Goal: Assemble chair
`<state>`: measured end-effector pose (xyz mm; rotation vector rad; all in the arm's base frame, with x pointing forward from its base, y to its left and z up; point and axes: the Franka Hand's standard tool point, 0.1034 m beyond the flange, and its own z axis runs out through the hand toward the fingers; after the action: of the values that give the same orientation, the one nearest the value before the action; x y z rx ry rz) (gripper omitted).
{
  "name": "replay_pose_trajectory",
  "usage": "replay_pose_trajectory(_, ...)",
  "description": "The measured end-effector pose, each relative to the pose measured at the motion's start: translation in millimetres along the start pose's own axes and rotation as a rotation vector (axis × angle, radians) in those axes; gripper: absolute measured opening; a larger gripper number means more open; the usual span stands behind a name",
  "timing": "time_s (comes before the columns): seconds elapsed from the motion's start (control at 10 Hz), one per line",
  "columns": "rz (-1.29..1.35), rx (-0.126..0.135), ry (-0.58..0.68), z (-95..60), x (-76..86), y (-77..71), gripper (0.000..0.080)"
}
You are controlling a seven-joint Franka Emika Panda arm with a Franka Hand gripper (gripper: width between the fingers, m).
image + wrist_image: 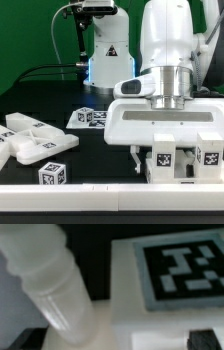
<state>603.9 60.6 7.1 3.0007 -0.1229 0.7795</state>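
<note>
Chair pieces (32,140) white, black-and-white square tags (54,175); table (103,152) black; backdrop (30,40) green.

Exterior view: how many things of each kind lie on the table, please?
Loose chair pieces, exterior view's left: 3 seen, heaped, maybe more
Chair piece, exterior view's right: 1
Marker board: 1
Small tagged cubes: 2
Total: at least 7

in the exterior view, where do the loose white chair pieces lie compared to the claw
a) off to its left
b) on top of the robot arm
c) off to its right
a: the loose white chair pieces lie on the dark table at the exterior view's left, while the claw is further right.
</note>
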Motion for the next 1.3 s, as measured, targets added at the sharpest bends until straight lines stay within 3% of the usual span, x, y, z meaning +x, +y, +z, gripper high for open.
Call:
replay_pose_trajectory(0.1,0.001,-0.001,0.000,0.1,0.1,1.2,0.0562)
replay_pose_trajectory(0.2,0.004,-0.009,0.000,0.4,0.2,6.6,0.0562)
replay_pose_trajectory(0.3,0.006,-0.017,0.000,0.6,0.2,12.2,0.0363)
replay_pose_trajectory(0.4,0.009,-0.025,0.000,0.7,0.5,17.6,0.0363)
replay_pose_trajectory(0.5,0.012,-0.033,0.001,0.9,1.2,23.0,0.0168)
replay_pose_trajectory(0.6,0.013,-0.037,0.002,1.0,1.6,25.8,0.0039)
replay_pose_trajectory(1.0,0.000,-0.037,0.004,-0.6,4.5,28.6,0.0038)
replay_pose_trajectory(1.3,-0.004,-0.038,-0.037,-23.7,9.5,64.4,0.0030)
